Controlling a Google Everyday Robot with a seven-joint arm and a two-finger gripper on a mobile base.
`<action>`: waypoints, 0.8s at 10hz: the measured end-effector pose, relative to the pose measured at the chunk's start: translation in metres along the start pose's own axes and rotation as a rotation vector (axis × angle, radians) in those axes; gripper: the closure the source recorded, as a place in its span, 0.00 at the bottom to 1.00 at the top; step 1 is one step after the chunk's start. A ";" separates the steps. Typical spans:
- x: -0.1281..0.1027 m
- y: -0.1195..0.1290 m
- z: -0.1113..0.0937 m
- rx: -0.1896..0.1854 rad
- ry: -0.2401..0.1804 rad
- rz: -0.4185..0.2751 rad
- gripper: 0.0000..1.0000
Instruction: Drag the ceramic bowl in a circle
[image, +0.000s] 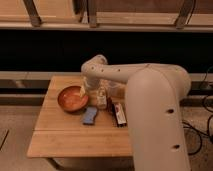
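The ceramic bowl (72, 98) is round, shallow and glossy orange-red. It sits on the left part of the wooden table (65, 141). My gripper (83, 91) hangs down from the bent white arm (150, 95) and is near the bowl's right rim. I cannot tell whether it touches the bowl. The arm reaches in from the lower right and hides the right part of the table.
A small pale bottle (102, 98) stands just right of the bowl. A blue packet (90, 115) lies in front of it and a dark bar (119, 112) to its right. A clear cup (113, 89) stands behind them. A dark shelf lies beyond the table's far edge.
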 end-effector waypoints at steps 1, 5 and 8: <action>-0.001 0.006 0.013 -0.024 0.021 -0.008 0.35; -0.007 0.012 0.049 -0.089 0.078 -0.025 0.37; -0.012 0.011 0.059 -0.100 0.090 -0.033 0.64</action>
